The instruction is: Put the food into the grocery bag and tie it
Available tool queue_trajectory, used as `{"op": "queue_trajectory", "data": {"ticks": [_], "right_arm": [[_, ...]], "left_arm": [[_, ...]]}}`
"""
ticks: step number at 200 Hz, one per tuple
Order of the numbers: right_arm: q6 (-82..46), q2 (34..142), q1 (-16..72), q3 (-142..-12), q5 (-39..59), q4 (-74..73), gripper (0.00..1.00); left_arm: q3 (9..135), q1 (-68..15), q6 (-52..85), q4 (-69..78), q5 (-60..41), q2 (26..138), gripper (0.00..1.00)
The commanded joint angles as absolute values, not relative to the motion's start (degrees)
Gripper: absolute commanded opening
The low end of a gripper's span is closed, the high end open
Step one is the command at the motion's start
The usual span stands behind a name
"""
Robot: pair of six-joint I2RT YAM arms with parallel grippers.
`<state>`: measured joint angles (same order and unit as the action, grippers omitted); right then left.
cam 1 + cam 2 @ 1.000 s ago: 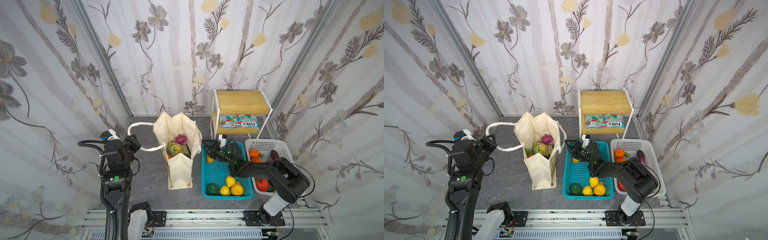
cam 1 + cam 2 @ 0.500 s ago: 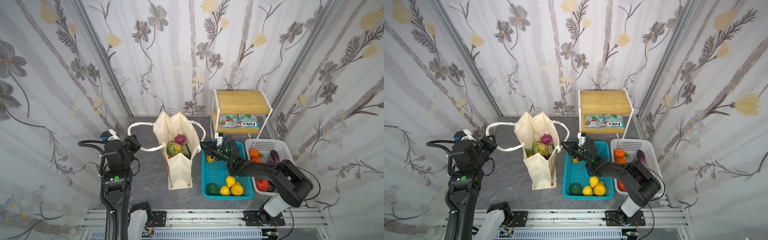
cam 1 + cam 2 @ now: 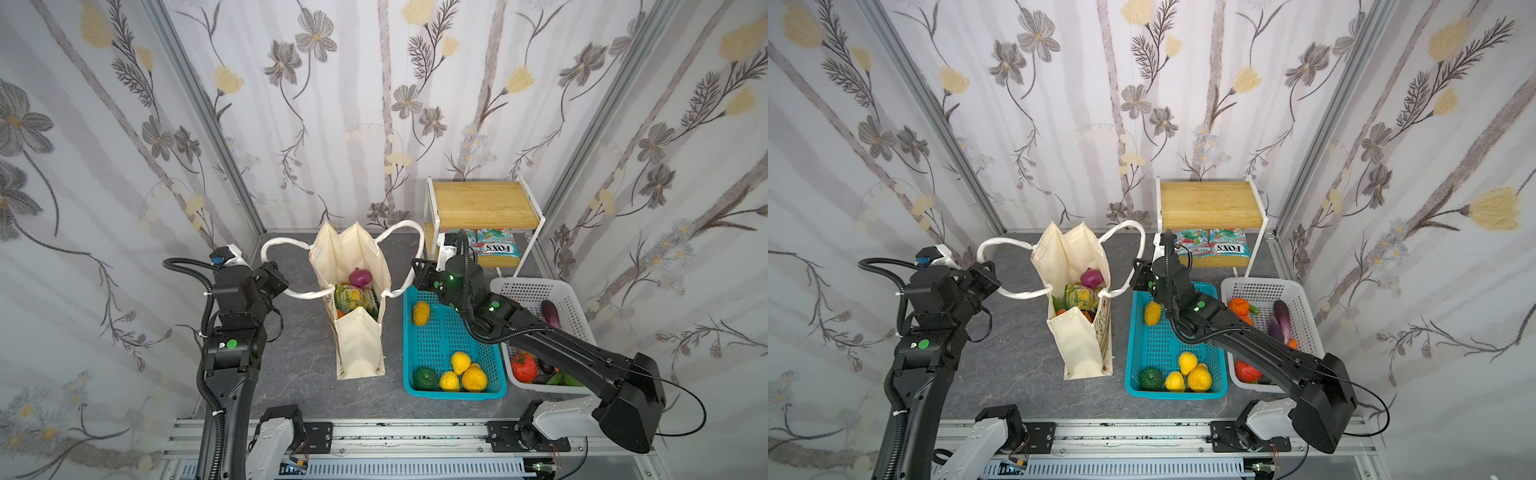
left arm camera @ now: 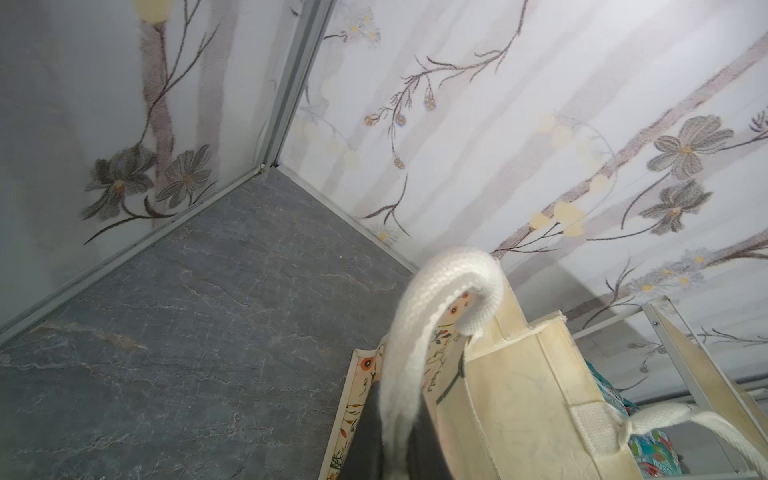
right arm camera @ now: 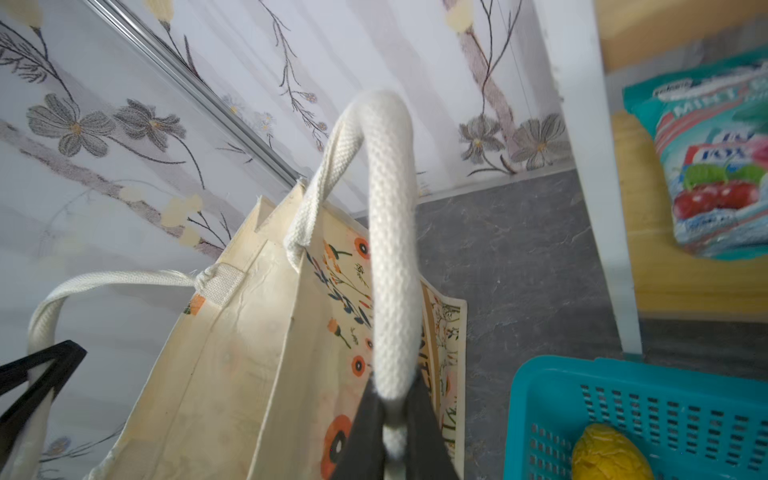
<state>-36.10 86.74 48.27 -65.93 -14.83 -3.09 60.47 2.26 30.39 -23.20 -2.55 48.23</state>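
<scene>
The cream grocery bag (image 3: 359,345) stands open on the grey floor, seen in both top views (image 3: 1084,345). Inside it lie a purple onion (image 3: 358,276) and a green-yellow snack packet (image 3: 355,297). My left gripper (image 3: 284,286) is shut on the bag's left white rope handle (image 4: 453,270), which runs between its dark fingers (image 4: 428,449). My right gripper (image 3: 413,270) is shut on the right rope handle (image 5: 390,232) beside the bag's floral side. More food, several yellow fruits (image 3: 459,363) and a green one (image 3: 424,377), lies in the teal basket (image 3: 453,392).
A white basket (image 3: 536,286) with an aubergine and red and orange produce stands right of the teal one, under my right arm. A small wooden shelf (image 3: 482,203) holding candy packets (image 3: 496,247) is at the back right. Walls close in on three sides.
My right gripper moved up from over the teal basket to the bag's right handle and shut on it. The left gripper kept its hold on the left handle.
</scene>
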Motion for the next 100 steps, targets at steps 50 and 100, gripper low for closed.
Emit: {"op": "queue_trajectory", "data": {"ticks": [50,100], "right_arm": [[-13.32,89.01,51.83,-73.72,-2.74,-6.74,0.00],[-9.49,98.33,53.85,-81.90,10.21,-3.63,0.00]], "left_arm": [[73.65,-11.89,24.71,-29.01,-1.67,59.47,0.00],[79.47,-22.44,24.86,-28.96,-0.65,66.19,0.00]]}}
